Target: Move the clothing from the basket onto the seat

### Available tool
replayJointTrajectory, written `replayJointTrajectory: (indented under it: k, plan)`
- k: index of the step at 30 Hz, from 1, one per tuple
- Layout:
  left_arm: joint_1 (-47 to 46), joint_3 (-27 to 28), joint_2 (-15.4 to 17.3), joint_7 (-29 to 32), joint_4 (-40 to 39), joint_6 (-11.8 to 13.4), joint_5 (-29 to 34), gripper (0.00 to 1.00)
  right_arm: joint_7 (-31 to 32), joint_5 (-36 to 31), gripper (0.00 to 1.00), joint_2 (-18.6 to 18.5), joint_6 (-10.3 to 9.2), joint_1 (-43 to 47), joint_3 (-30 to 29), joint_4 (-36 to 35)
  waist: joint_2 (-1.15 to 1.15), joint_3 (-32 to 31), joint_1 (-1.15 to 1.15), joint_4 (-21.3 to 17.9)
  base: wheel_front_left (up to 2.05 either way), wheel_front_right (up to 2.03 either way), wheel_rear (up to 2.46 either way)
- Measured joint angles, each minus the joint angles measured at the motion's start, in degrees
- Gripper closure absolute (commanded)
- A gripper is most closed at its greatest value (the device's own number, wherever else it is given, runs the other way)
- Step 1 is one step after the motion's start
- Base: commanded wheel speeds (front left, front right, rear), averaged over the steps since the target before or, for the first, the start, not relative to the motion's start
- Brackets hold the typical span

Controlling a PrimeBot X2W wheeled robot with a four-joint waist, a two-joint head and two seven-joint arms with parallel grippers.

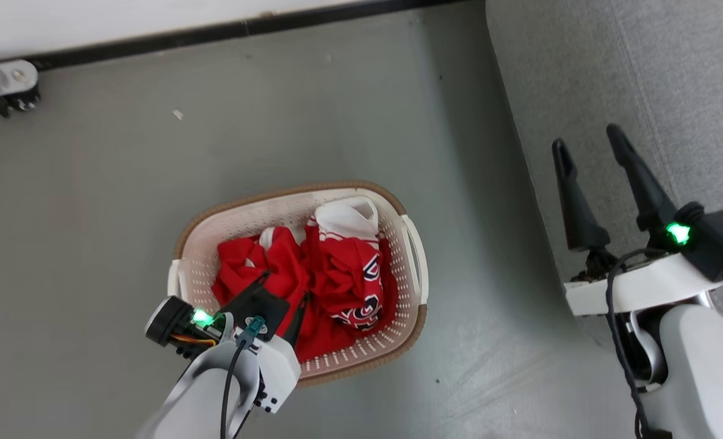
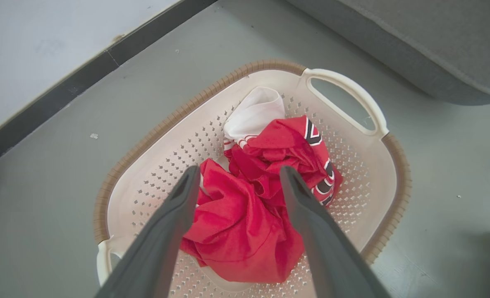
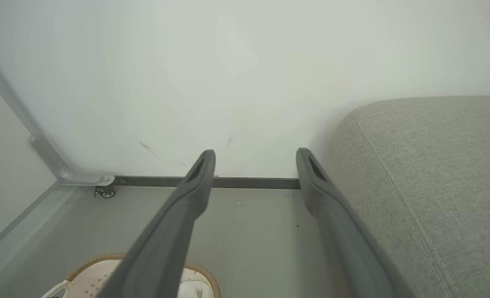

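Observation:
The clothing, crumpled red jerseys with black and white lettering plus a white piece, lies in the cream basket on the grey floor. My left gripper hangs open just over the red pile, nothing between its fingers. In the left wrist view the left gripper frames the clothing inside the basket, with white fabric at the far end. My right gripper stands open and empty over the edge of the grey seat. The right gripper points at the wall beside the seat.
A white wall with a dark baseboard runs behind the basket. A metal frame foot with a caster stands at the far left. Bare floor separates basket and seat. The basket rim peeks in low in the right wrist view.

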Motion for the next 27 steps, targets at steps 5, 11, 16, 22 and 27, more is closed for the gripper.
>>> replayJointTrajectory:
  k: [5, 11, 16, 22, 27]
  plan:
    - [-2.14, -0.59, 0.0, -0.24, 1.59, 0.01, 0.81, 0.0, -0.01, 1.01, 0.0, -0.01, 0.0, -2.72, -0.59, -0.23, 0.0, 3.61, 0.0, -1.13, 0.0, 0.0, 0.0]
    - [-4.68, -0.59, 0.01, -0.6, 3.21, 0.1, 0.97, 0.0, -0.04, 1.46, 0.0, -0.02, 0.0, -6.21, -0.59, -0.44, 0.0, 7.56, 0.0, -2.52, 0.0, 0.0, 0.0]
    - [-6.63, -0.62, 0.02, -0.94, 4.56, 0.11, 1.4, 0.0, -0.09, 1.99, 0.0, -0.03, 0.0, -9.21, -0.34, -0.46, 0.0, 10.51, 0.0, -3.64, 0.0, 0.0, 0.0]
    - [-8.26, -0.81, 0.03, -1.07, 6.37, 0.2, 1.8, 0.0, -0.1, 2.87, 0.0, -0.05, 0.0, -12.27, 0.01, -0.38, 0.0, 13.66, 0.0, -4.91, 0.0, 0.0, 0.0]
    - [-9.47, -0.84, 0.08, -1.16, 7.97, 0.35, 2.23, 0.0, -0.21, 3.47, 0.0, -0.05, 0.0, -15.32, 0.53, -0.38, 0.0, 15.98, 0.0, -5.93, 0.0, 0.0, 0.0]
